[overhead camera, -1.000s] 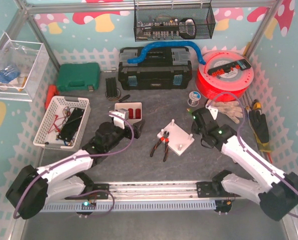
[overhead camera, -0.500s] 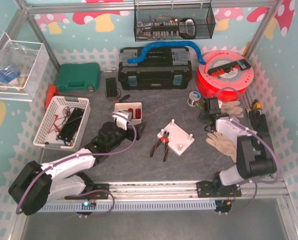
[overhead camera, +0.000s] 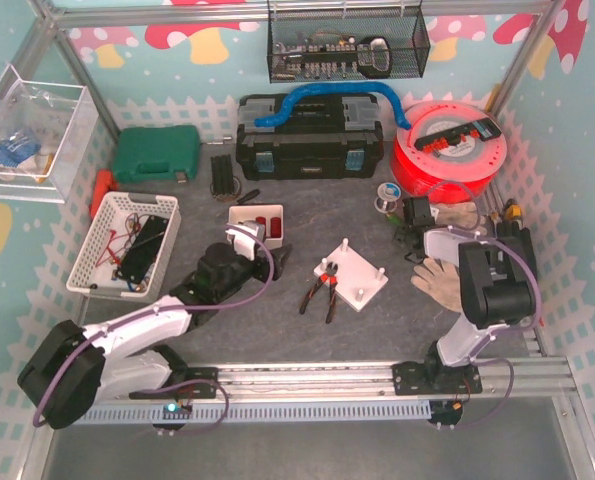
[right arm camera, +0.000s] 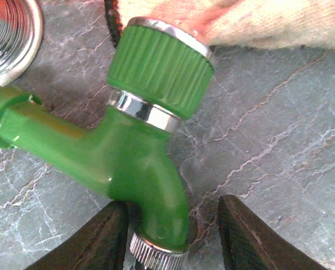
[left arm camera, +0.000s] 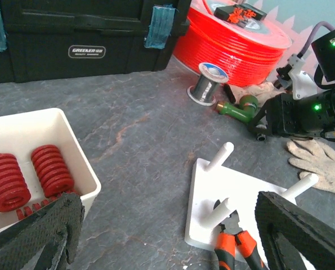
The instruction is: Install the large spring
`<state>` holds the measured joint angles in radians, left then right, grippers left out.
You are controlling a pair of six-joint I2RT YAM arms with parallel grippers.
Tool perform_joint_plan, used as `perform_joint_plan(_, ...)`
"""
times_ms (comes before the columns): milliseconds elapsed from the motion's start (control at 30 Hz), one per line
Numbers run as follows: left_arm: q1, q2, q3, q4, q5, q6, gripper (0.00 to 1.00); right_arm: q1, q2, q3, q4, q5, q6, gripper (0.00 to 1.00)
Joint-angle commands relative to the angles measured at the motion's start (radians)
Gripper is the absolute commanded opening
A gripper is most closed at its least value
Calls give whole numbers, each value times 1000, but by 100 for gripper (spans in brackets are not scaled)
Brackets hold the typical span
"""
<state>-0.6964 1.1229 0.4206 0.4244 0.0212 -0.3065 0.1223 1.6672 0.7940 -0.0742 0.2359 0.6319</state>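
**Worktop** (overhead camera: 307, 200): dark slate surface carrying all the items below.

**Peg plate** (overhead camera: 355, 272): white, flat, near the middle, to the right of the left end effector. A pair of pliers (left arm camera: 235, 250) lies across its near left corner. Judged to be the mount for the spring.

**Tray** (left arm camera: 77, 147): white and open-topped, just far and left of the left end effector.

**Left end effector** (left arm camera: 167, 216): fingers spread wide, holding nothing. It hovers between the tray and the peg plate.

**Right end effector** (right arm camera: 173, 239): at the far right of the worktop, fingers partly spread on either side of the outlet of a green tap (right arm camera: 144, 152). There is a gap at one finger, so nothing is pinched.

**Large springs** (left arm camera: 52, 169): two, red, lying on their sides side by side in the tray. They lie just beyond the left finger (left arm camera: 43, 230), not between the fingers.

**Pegs** (left arm camera: 220, 154): white, upright on the plate.

**Handling note (judgement):** the step is the pick.
- Move left and farther over the tray.
- Centre the fingers on the spring nearer the tray's right wall.
- Close across the coils at mid-length, clear of the wall and the neighbouring spring.
- Lift straight up, so the bore can then be turned upright over a peg.
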Motion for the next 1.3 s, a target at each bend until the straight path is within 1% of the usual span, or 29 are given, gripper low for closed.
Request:
perform_joint_plan(0,-9,9,39,-30,-7,6,83,-7,-30,22,-45,41,13,53)
perform_joint_plan(67,-12,8,46,-44,-3,-1,81,-7,-75,22,-68,34,-1,59)
perform_joint_plan(200,-14,8,61,-87,2,-58,77,-4,-190,21,-111,-24,-48,68)
perform_joint_plan(267,-20,6,79,-145,21,-87,73,4,-257,9,-85,-92,-106,72)
perform_joint_plan(300,-28,5,83,-173,24,-101,72,13,-288,-5,-55,-152,-136,77)
perform_joint_plan(333,-38,5,86,-201,21,-115,69,27,-322,-18,-28,-181,-154,83)
perform_joint_plan(367,-51,6,95,-239,14,-130,67,42,-352,-29,-13,-199,-163,86)
perform_joint_plan(433,-87,14,117,-324,-17,-155,63,74,-407,-42,4,-221,-178,87)
perform_joint_plan(500,-138,23,129,-403,-49,-172,56,101,-451,-50,12,-212,-180,88)
perform_joint_plan(600,-200,37,117,-439,-62,-204,45,114,-505,-91,63,-222,-197,89)
perform_joint_plan(667,-237,51,108,-449,-71,-226,41,114,-536,-157,135,-202,-203,89)
perform_joint_plan(800,-306,111,115,-454,-115,-252,38,114,-592,-234,193,-190,-196,89)
perform_joint_plan(933,-358,207,166,-451,-150,-233,39,114,-649,-281,208,-126,-172,89)
perform_joint_plan(1100,-365,333,236,-450,-158,-216,39,114,-702,-328,224,-47,-151,88)
perform_joint_plan(1133,-365,351,248,-449,-178,-212,39,114,-712,-336,227,-38,-152,87)
perform_joint_plan(1267,-365,400,289,-450,-183,-188,39,114,-728,-353,242,-34,-152,87)
